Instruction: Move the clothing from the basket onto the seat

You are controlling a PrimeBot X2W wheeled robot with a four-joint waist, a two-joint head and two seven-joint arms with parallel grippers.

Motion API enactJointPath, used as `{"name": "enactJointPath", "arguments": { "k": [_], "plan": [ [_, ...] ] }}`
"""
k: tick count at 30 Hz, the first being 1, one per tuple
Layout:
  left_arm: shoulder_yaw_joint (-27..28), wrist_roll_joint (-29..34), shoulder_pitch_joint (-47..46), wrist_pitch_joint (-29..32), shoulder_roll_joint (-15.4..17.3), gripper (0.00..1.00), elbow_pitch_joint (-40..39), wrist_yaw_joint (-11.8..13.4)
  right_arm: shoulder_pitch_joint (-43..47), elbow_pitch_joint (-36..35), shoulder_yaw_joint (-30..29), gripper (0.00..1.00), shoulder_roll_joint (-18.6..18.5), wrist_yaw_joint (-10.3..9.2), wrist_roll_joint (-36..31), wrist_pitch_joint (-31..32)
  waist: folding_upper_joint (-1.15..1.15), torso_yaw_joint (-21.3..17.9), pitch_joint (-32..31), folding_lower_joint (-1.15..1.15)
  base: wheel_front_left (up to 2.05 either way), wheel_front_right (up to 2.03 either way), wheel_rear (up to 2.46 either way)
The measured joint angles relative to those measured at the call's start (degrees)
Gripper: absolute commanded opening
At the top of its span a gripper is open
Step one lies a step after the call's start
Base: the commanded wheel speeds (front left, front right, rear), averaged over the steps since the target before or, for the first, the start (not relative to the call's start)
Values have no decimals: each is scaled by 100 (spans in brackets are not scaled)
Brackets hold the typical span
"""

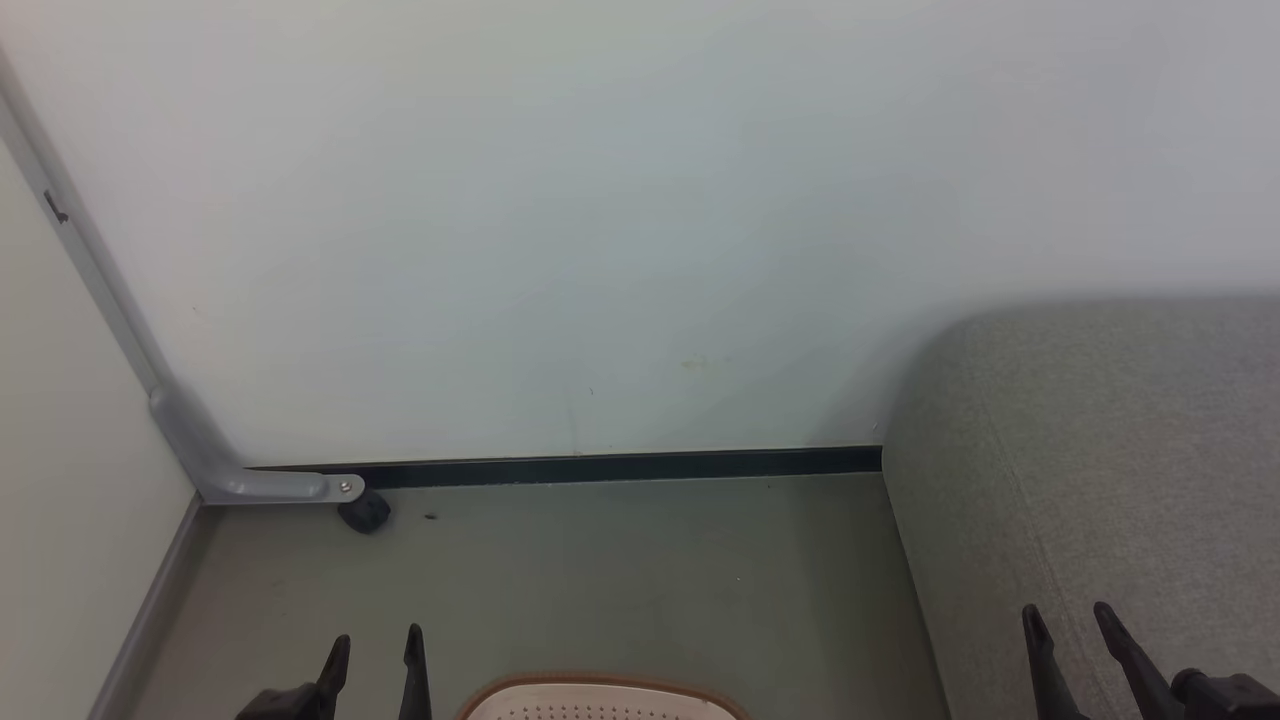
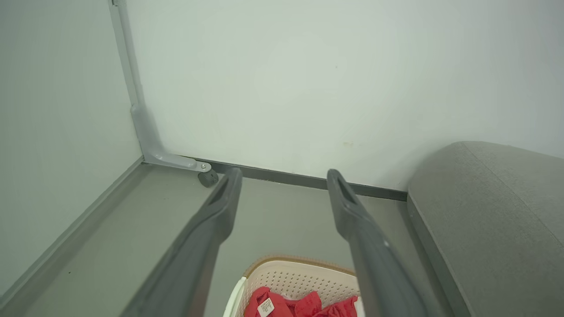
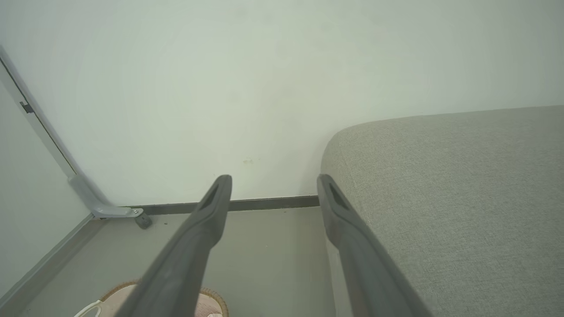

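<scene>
The cream basket (image 1: 600, 700) with its brown rim peeks in at the bottom middle of the head view, on the floor. In the left wrist view the basket (image 2: 299, 277) holds red clothing (image 2: 304, 304) with a white label. The grey seat (image 1: 1100, 450) fills the right side, and it also shows as the seat (image 2: 493, 211) and the seat (image 3: 449, 193). My left gripper (image 1: 375, 650) hangs open just left of the basket, empty, as the left gripper (image 2: 284, 178) shows. My right gripper (image 1: 1070, 620) is open above the seat's front corner, with nothing between the right gripper (image 3: 273, 182) fingers.
A pale wall with a dark skirting strip (image 1: 620, 466) stands behind. A grey metal bracket with a small black caster (image 1: 365, 513) sits in the left corner where a side panel (image 1: 70, 480) meets the wall. Bare grey-green floor (image 1: 620, 580) lies between basket and wall.
</scene>
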Motion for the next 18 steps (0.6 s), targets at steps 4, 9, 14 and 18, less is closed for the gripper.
{"name": "enactJointPath", "arguments": {
  "k": [4,9,14,18],
  "plan": [
    [47,380,-1,-97,-55,100,93,91,7,-30,90,100,-86,-52,-325,-99,0,6,-23,0,0,0,0],
    [187,654,-3,-194,-67,100,203,143,101,-53,144,100,-120,-99,-581,-177,0,13,-39,0,0,0,0],
    [280,747,-3,-194,-101,100,215,143,113,-53,137,100,-121,-140,-581,-198,0,19,-39,0,0,0,0],
    [331,801,-3,-194,-122,100,224,143,113,-53,120,100,-122,-140,-581,-199,0,21,-36,0,0,0,0]
  ]
}}
